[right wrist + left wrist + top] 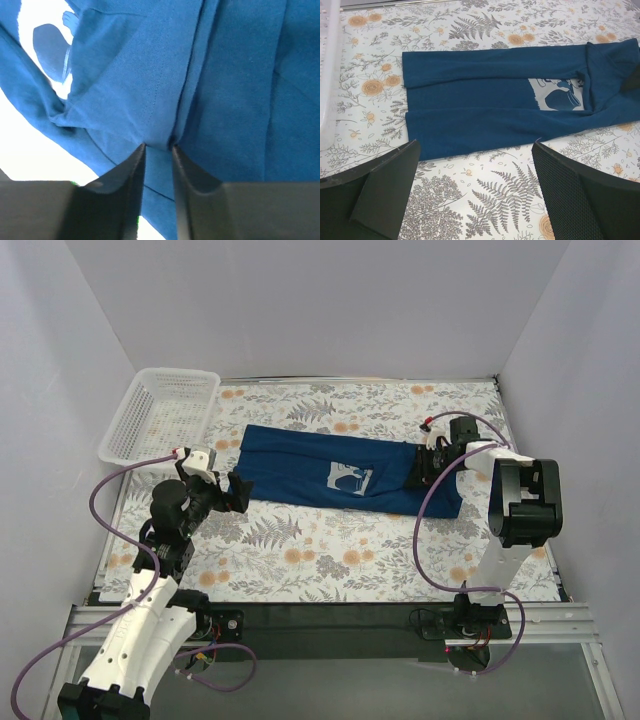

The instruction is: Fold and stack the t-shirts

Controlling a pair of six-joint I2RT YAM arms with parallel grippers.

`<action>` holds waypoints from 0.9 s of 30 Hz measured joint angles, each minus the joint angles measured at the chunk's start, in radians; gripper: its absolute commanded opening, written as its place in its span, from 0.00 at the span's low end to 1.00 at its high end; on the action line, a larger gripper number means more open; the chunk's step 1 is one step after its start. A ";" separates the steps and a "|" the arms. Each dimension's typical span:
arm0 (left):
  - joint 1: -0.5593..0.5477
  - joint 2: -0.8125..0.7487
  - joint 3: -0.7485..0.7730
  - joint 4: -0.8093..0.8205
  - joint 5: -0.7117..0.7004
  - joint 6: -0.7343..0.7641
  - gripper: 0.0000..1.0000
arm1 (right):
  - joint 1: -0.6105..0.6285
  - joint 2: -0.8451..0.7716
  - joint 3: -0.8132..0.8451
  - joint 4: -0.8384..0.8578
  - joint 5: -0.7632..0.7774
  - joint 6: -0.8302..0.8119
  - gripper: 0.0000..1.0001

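A navy blue t-shirt [320, 468] lies as a long folded strip across the middle of the floral table, its pale chest graphic [349, 479] facing up. It also shows in the left wrist view [490, 100]. My right gripper [421, 466] is at the strip's right end, closing on a fold of the t-shirt [158, 150]. My left gripper [236, 493] is open and empty, just off the strip's left end, with the bare table between its fingers [380, 195].
A white lattice basket [165, 412] stands at the back left corner, its wall at the left edge of the left wrist view [327, 75]. The floral table cover [330, 560] is bare in front of the shirt. Grey walls close in the sides and back.
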 measured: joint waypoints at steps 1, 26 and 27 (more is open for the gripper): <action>0.000 -0.001 -0.001 0.001 0.000 0.000 0.87 | 0.000 0.000 0.002 0.000 -0.009 0.004 0.22; 0.000 0.019 -0.012 0.005 0.000 0.008 0.87 | 0.052 0.288 0.444 0.066 -0.330 0.192 0.40; 0.000 0.021 -0.012 0.005 0.000 0.008 0.87 | 0.061 0.302 0.455 0.069 -0.344 0.192 0.41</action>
